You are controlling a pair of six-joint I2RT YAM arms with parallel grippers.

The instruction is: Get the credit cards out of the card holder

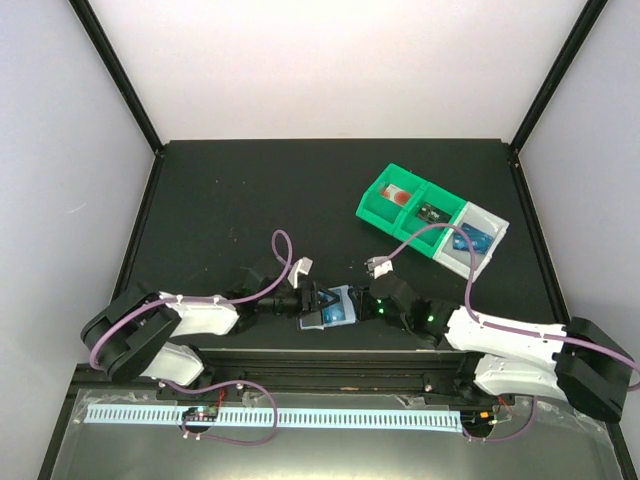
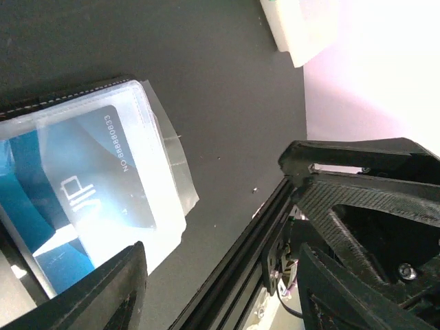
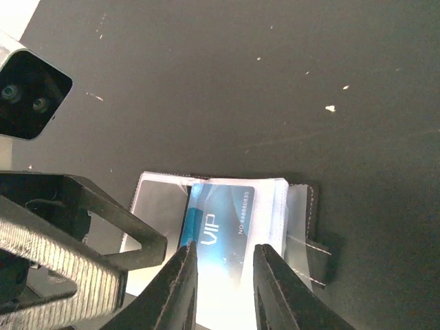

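Observation:
The card holder (image 1: 322,318) lies open on the black table between my two grippers. Its pale sleeve (image 3: 155,199) holds a blue credit card (image 3: 227,220) marked VIP, and the same card (image 2: 103,172) shows through the sleeve (image 2: 161,206) in the left wrist view. My right gripper (image 3: 225,278) hangs over that card with its fingers (image 3: 182,282) a small gap apart, one near each long edge, gripping nothing. My left gripper (image 2: 220,254) stands partly open at the holder's other side, one finger (image 2: 96,289) at the sleeve's edge. Another blue card (image 1: 470,238) lies in the tray.
A green and pale compartment tray (image 1: 385,210) sits at the back right, with a red-and-white item (image 1: 400,195) and a dark green item (image 1: 432,212) in it. The black rail (image 2: 234,261) at the table's near edge runs close below the holder.

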